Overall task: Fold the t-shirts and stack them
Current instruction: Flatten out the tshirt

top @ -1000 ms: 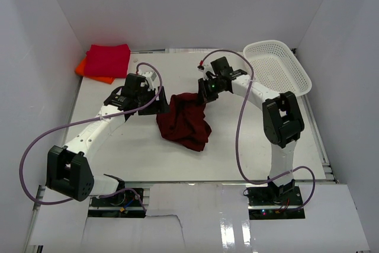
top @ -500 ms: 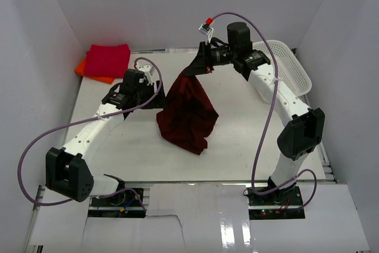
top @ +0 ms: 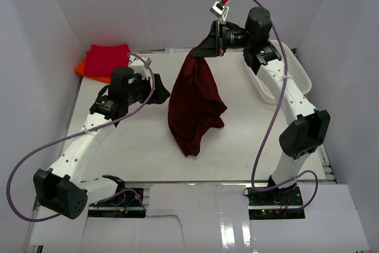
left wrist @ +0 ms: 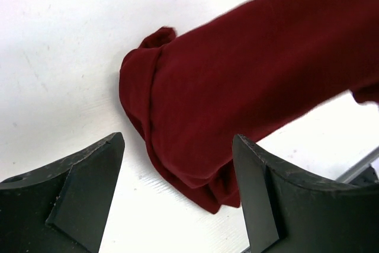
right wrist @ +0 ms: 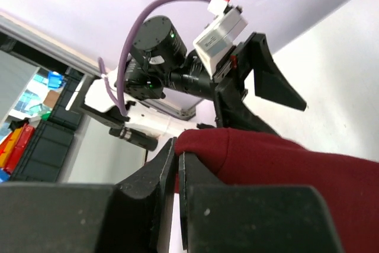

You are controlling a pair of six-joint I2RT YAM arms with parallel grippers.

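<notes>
Dangling maroon shirt (top: 195,106) | right hand (right wrist: 177,167) pinching edge | left hand (left wrist: 177,146) agape

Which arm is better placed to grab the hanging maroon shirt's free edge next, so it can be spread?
Left, probably. The left gripper is open with the maroon shirt hanging just beyond its fingers, while the right gripper is shut on its top, holding it up.

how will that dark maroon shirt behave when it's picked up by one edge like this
Very floppy, likely: pinched by the right tool, the maroon shirt hangs in a limp, bunched drape. Probably light, since a thin pinch of one edge carries it. It will likely sway and crumple, so the open left tool may need a second corner.
</notes>
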